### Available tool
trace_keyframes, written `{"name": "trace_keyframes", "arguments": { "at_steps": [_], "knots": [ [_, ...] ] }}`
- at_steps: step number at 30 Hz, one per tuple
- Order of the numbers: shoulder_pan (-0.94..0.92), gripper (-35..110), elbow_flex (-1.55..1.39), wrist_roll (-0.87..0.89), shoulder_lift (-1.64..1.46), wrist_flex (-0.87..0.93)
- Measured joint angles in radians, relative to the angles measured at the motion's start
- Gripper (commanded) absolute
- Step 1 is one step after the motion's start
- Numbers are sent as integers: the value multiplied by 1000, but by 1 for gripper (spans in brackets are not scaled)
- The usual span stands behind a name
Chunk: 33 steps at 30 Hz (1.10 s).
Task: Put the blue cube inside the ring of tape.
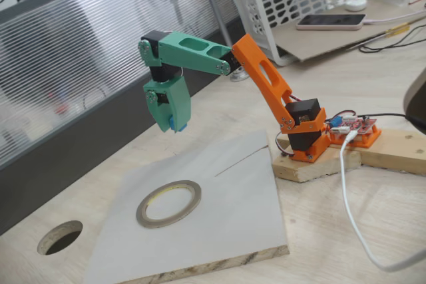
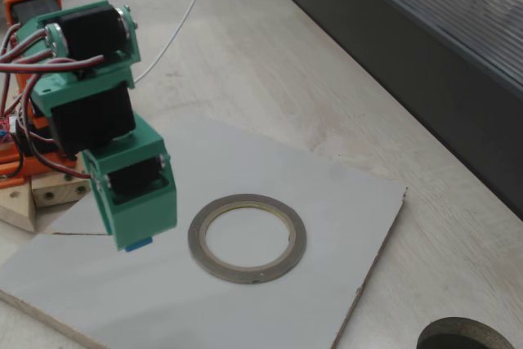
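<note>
In a fixed view, the ring of tape [image 1: 169, 203] lies flat on the grey board [image 1: 226, 231], near the viewer, its opening bare. Farther back, the green gripper [image 1: 170, 124] hangs above the board, fingers closed on the blue cube [image 1: 178, 125], clear of the ring. Beyond stands the orange arm base [image 1: 307, 138].
</note>
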<state>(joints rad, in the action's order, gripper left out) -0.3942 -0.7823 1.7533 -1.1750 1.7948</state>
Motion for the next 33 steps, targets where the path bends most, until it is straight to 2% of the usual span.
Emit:
{"name": "trace_keyframes", "arguments": {
  "at_steps": [17,33],
  "knots": [
    [293,12,-6,0,0,0],
    [451,12,-6,0,0,0]
  ]
}}
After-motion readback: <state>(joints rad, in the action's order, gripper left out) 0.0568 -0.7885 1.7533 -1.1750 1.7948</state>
